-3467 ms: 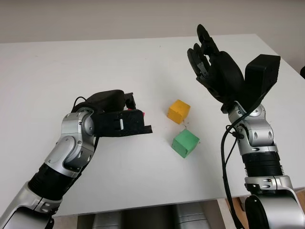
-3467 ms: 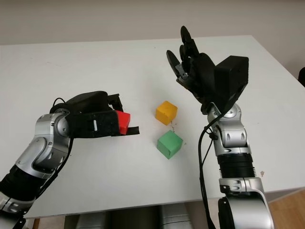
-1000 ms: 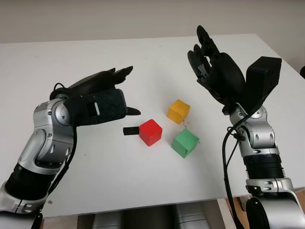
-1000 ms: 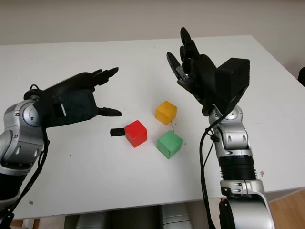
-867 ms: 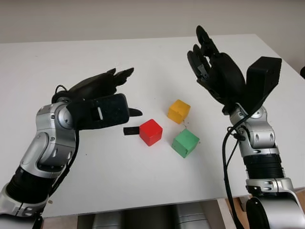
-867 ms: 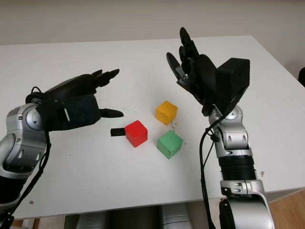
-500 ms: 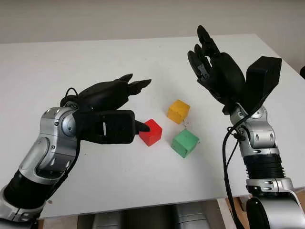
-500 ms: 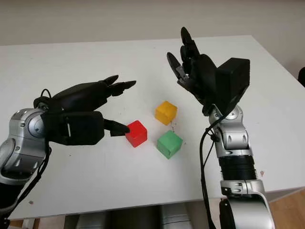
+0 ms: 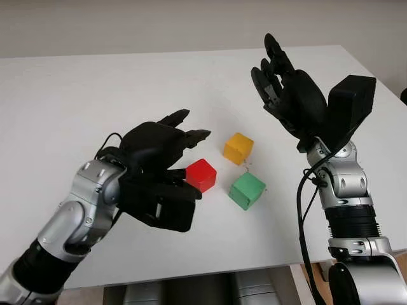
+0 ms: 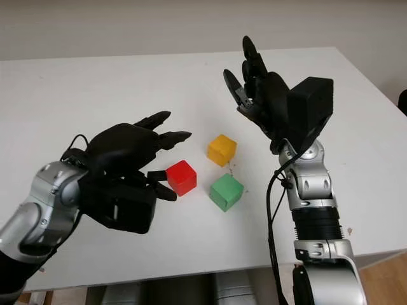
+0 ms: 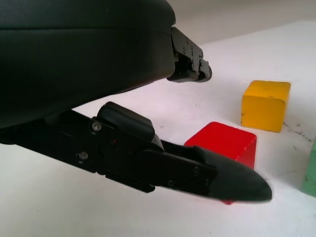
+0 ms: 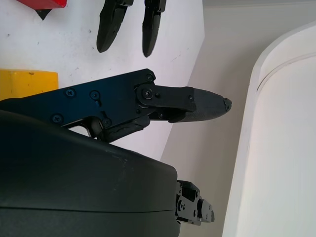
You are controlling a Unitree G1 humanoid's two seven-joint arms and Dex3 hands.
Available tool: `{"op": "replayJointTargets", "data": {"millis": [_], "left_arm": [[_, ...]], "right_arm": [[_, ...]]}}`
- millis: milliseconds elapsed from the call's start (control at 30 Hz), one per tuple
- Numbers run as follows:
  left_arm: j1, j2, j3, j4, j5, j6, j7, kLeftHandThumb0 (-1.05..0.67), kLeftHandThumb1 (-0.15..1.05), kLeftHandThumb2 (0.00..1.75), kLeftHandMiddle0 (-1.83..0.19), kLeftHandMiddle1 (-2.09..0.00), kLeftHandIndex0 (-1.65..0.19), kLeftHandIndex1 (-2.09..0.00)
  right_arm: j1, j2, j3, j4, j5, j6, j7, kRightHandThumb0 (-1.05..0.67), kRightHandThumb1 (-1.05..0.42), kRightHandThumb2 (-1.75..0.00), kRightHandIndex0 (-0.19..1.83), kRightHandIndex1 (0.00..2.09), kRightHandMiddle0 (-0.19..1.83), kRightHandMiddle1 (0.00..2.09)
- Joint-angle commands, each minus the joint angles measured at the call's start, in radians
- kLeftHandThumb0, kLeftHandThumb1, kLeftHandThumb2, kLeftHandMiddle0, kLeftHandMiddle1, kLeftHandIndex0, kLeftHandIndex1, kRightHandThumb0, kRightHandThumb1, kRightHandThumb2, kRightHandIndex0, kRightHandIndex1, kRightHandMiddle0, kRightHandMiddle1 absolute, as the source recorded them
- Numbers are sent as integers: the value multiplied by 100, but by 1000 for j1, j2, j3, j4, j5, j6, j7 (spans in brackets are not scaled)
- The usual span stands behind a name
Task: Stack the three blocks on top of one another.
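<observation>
Three blocks sit close together mid-table: red block (image 9: 202, 175), yellow block (image 9: 238, 148) behind and right of it, green block (image 9: 247, 190) to its right. None is on another. My left hand (image 9: 191, 164) is open at the red block's left side, two fingers (image 9: 194, 134) reaching above it and the thumb (image 11: 232, 180) low in front of it. Whether the thumb touches the block I cannot tell. My right hand (image 9: 280, 76) is open, held high above the table's right part, palm toward the blocks.
A small black piece (image 10: 156, 175) lies on the table just left of the red block. The white table (image 9: 95, 82) has bare room to the left and behind the blocks; its front edge (image 9: 210, 270) runs close below them.
The left hand set the red block down on the table, pulled back to the left, then swung in again and turned so its fingers bracket the block. The right hand has stayed put.
</observation>
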Motion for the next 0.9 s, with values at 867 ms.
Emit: {"op": "replayJointTargets", "data": {"millis": [867], "left_arm": [[36, -104, 127, 20, -41, -25, 53, -94, 105, 56, 9, -6, -3, -2]], "right_arm": [[10, -11, 1, -29, 1, 8, 3, -56, -105, -41, -19, 2, -14, 5]]}}
